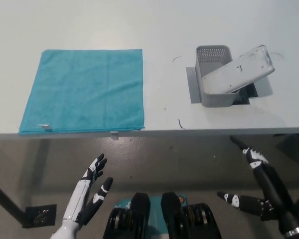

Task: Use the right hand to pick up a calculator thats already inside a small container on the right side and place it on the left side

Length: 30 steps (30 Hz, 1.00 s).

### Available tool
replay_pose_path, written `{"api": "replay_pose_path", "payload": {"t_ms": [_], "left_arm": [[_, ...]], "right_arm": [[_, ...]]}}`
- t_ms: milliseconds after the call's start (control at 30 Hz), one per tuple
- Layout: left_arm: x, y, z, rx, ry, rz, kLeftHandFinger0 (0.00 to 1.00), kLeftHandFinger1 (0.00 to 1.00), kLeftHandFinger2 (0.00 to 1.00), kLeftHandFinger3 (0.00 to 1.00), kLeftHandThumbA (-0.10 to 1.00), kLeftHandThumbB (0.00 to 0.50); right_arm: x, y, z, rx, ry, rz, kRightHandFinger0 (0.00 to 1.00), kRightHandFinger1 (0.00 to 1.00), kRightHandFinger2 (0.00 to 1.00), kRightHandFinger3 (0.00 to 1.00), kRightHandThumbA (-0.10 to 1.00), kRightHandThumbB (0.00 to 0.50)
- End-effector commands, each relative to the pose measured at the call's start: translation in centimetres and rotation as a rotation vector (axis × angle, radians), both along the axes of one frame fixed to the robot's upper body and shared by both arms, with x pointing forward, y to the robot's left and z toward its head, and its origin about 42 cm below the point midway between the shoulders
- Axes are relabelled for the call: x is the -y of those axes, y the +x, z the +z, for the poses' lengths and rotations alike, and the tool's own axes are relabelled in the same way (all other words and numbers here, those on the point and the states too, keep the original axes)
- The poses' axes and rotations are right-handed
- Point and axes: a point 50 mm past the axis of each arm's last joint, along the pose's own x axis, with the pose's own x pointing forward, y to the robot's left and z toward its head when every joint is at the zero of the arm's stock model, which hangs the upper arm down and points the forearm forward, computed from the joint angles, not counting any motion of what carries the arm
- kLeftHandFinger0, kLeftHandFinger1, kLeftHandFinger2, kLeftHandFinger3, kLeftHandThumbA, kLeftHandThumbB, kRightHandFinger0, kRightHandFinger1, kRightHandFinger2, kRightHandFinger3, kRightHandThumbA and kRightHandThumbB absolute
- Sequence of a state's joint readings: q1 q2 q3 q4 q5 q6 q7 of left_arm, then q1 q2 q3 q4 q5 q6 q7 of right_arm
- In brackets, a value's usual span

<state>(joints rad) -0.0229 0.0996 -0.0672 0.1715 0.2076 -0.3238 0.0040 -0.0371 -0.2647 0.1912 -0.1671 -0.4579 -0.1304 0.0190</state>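
A pale worktop (pixel 154 30) is filling the upper half of the head view, its front edge running across the middle. On its left side a teal cloth (pixel 84 89) is lying flat and spread out, reaching almost to the front edge. On the right side a small grey perforated container (pixel 209 57) is sitting on a grey mat (pixel 193 87). The calculator (pixel 239 69) is resting inside the container, lying tilted with its lower end down in the basket and its upper end sticking out over the right rim, well apart from the cloth.

Below the worktop edge, the black right hand (pixel 251 172) is hovering at the lower right, holding nothing, its fingers spread wide apart and pointing up towards the worktop, clear of the container. The white left hand (pixel 92 191) is resting at the lower left, also empty, with its fingers spread and pointing upward.
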Motion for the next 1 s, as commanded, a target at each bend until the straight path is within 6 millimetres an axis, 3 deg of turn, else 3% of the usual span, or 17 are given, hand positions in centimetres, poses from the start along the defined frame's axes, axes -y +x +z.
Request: {"api": "replay_pose_path", "payload": {"t_ms": [0, 167, 267, 533, 700, 967], "left_arm": [[-0.9, 0.1, 1.6, 0.123, 0.010, 0.025, 1.00, 1.00, 1.00, 1.00, 0.89, 0.034], [-0.9, 0.1, 1.4, 0.128, 0.009, 0.020, 1.00, 1.00, 1.00, 1.00, 0.89, 0.019], [-1.0, 0.0, 1.3, 0.127, 0.012, 0.024, 1.00, 1.00, 1.00, 1.00, 0.91, 0.012], [-1.1, -0.2, 1.2, 0.126, -0.001, 0.030, 1.00, 1.00, 1.00, 1.00, 1.00, 0.017], [-1.2, -0.2, 1.2, 0.120, -0.023, 0.032, 1.00, 1.00, 1.00, 1.00, 1.00, 0.031], [-1.3, -0.4, 0.9, 0.119, -0.032, 0.037, 1.00, 1.00, 1.00, 1.00, 1.00, 0.037]], "right_arm": [[0.6, 2.2, 12.3, 0.404, -0.481, -0.127, 1.00, 1.00, 1.00, 1.00, 1.00, 0.341], [0.6, 5.3, 15.6, 0.432, -0.590, -0.152, 1.00, 1.00, 1.00, 1.00, 1.00, 0.360], [0.3, 8.1, 17.3, 0.383, -0.678, -0.164, 1.00, 1.00, 1.00, 1.00, 1.00, 0.371], [-0.1, 13.0, 18.6, 0.318, -0.796, -0.190, 1.00, 1.00, 1.00, 1.00, 1.00, 0.420], [0.2, 15.2, 19.0, 0.245, -0.879, -0.204, 1.00, 1.00, 1.00, 1.00, 1.00, 0.379], [1.0, 18.9, 18.6, 0.120, -0.994, -0.246, 1.00, 1.00, 1.00, 1.00, 1.00, 0.382]]}}
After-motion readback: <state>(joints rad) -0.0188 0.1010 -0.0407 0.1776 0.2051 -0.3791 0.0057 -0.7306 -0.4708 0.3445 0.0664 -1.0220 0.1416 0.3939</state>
